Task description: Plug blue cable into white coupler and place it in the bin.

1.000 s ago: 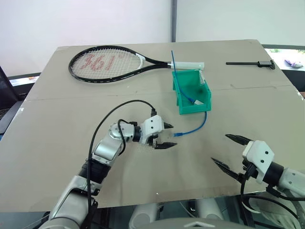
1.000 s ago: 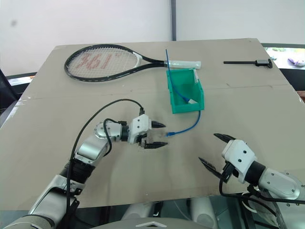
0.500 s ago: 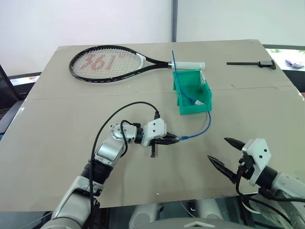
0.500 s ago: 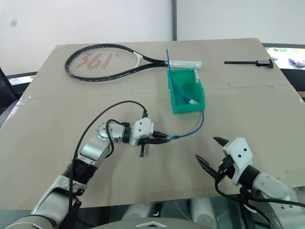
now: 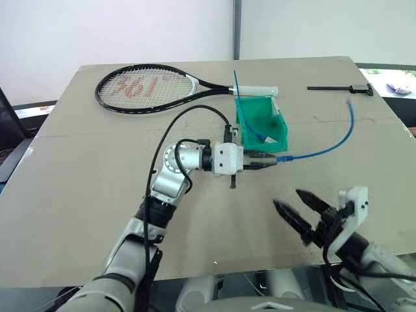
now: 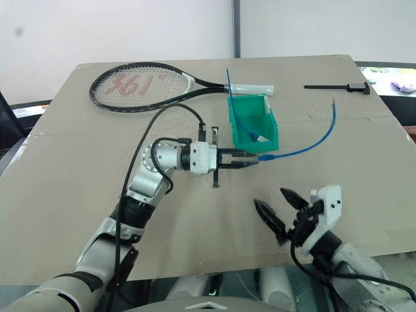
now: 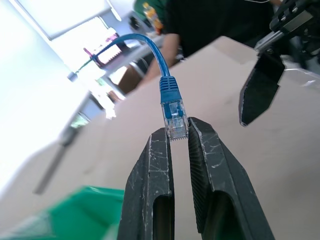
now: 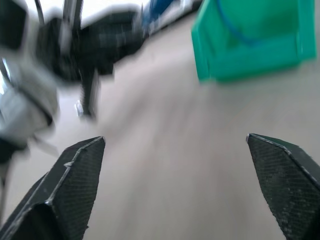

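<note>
Your left gripper [image 7: 178, 142] pinches the blue cable [image 5: 325, 149] plug, lifted beside the bin [image 5: 261, 127] front edge. Your right gripper [image 5: 304, 211] hangs spread over bare cardboard near the table [image 5: 78, 188] front edge.

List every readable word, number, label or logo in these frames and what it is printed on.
"361": red characters across the strings of the black-framed tennis racket, seen at a slant, so the reading is likely but not certain.
Nothing readable on the teal-green plastic bin, the blue cable, or the grippers.
</note>
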